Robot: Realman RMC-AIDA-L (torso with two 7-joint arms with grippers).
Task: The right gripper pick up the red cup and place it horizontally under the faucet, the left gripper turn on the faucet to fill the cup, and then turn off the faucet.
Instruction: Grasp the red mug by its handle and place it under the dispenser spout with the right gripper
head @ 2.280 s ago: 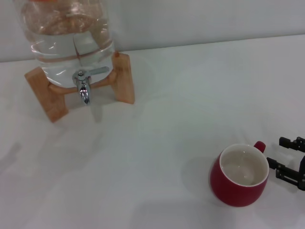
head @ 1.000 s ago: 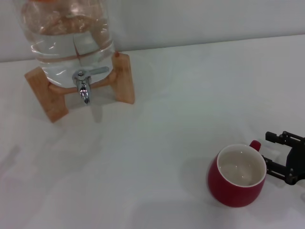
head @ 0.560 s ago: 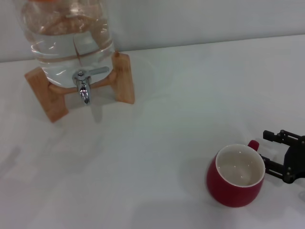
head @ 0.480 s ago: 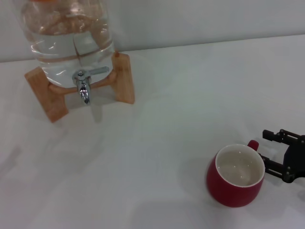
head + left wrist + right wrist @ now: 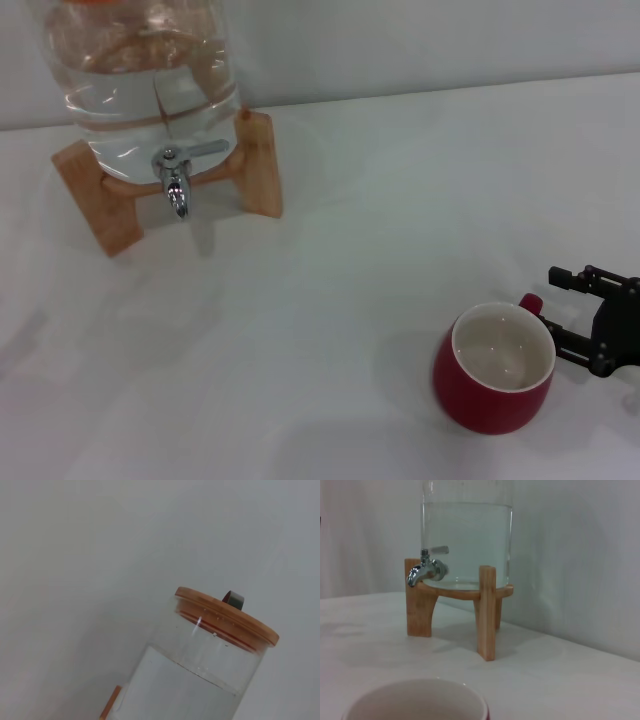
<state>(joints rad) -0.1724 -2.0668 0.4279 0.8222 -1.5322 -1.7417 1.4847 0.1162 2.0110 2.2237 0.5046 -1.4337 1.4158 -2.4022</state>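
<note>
The red cup (image 5: pixel 493 372) stands upright on the white table at the front right, with an off-white inside and its small handle (image 5: pixel 531 302) turned toward the right. My right gripper (image 5: pixel 560 312) is open just right of the cup, its two black fingers level with the handle and the nearer one against the cup wall. The cup's rim (image 5: pixel 415 700) also shows close up in the right wrist view. The chrome faucet (image 5: pixel 177 186) (image 5: pixel 422 571) hangs at the far left with its lever level. My left gripper is out of view.
The glass jar (image 5: pixel 150 80) of water rests on a wooden stand (image 5: pixel 262 165) at the back left. Its wooden lid (image 5: pixel 227 615) shows in the left wrist view. White table (image 5: pixel 330 300) lies between stand and cup.
My right gripper has moved left toward the cup's handle, and the cup has shifted slightly left. Over the last half second almost nothing moved.
</note>
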